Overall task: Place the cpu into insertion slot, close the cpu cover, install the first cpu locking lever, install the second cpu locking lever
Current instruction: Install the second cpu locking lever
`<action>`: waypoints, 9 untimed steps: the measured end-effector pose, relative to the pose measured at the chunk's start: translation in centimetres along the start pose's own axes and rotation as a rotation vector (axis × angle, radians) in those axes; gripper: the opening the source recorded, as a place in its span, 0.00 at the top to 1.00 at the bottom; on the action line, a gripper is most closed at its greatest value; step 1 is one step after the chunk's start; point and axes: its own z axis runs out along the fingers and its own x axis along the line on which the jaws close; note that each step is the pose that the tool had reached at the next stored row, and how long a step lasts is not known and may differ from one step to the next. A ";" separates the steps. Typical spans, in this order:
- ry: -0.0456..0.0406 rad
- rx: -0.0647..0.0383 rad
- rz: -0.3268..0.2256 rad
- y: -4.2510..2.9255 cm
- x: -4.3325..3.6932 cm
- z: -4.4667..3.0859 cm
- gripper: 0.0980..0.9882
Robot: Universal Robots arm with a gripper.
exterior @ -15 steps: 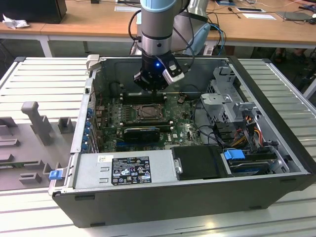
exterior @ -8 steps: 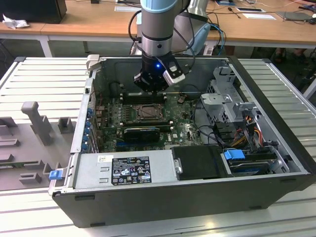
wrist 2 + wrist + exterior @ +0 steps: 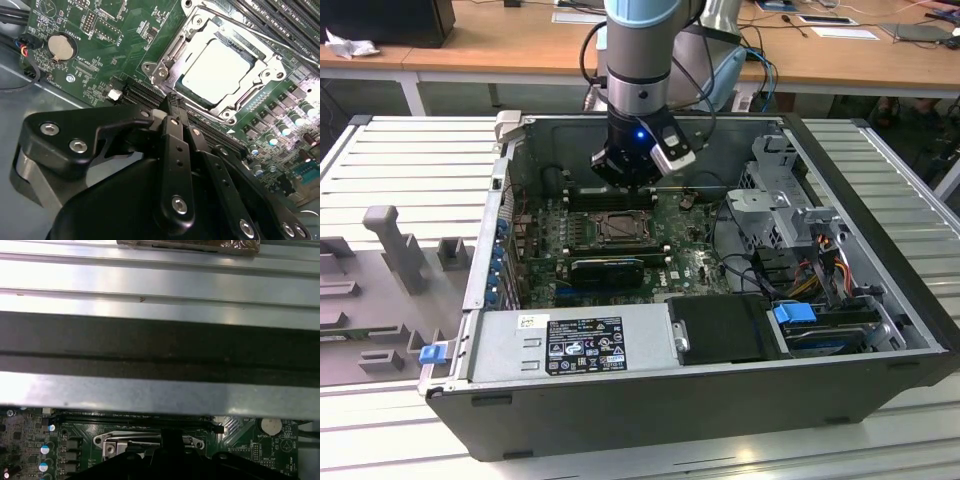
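The arm hung over the open computer case on the slatted worktop, its claw poised just above the insertion slot amid the green motherboard. In the second wrist view the claw was clenched with its fingers pressed together, gripping nothing, its tip just beside the socket's edge. The cpu lay flat in the insertion slot, its pale top showing through the open centre of the cpu cover, which lay down over it. A round coin battery sat on the board well apart from the socket. In the first wrist view the cpu cover showed just beyond the dark claw body.
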 end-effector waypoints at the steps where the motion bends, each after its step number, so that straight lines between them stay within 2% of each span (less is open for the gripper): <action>1: 0.0000 0.000 0.000 -0.20 0.01 -0.01 0.99; 3: 0.0001 0.000 0.000 -0.37 0.02 -0.10 0.99; 5: -0.0001 0.000 0.000 -0.36 0.00 -0.55 0.99; 9: 0.0000 0.000 0.000 -0.27 -0.04 -1.86 0.99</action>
